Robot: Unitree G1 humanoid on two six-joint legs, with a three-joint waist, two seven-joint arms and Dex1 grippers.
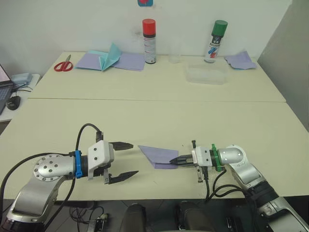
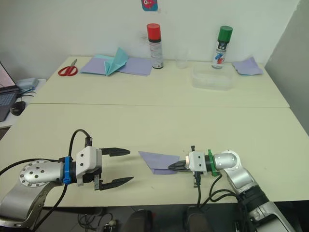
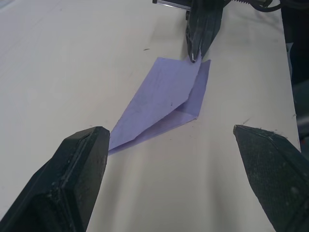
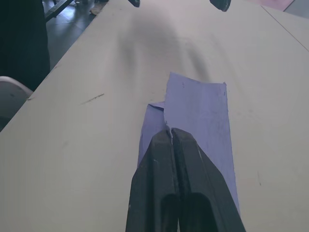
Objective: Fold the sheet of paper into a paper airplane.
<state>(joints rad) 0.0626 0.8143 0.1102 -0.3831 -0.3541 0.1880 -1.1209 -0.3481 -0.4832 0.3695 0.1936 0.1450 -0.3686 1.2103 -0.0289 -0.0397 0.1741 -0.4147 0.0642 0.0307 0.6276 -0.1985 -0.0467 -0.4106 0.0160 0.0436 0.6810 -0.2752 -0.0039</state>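
I see the paper airplane lying flat near the table's front edge, its point toward 9 o'clock. My right gripper pinches its blunt end with fingers closed; my left gripper, at 9 o'clock of it, stands open, holding nothing. I judge the fold no longer needs that pinch.

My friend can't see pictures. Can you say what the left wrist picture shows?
A folded lilac paper airplane lies on a cream table, its point towards the open left gripper. The shut right gripper presses on its far end.
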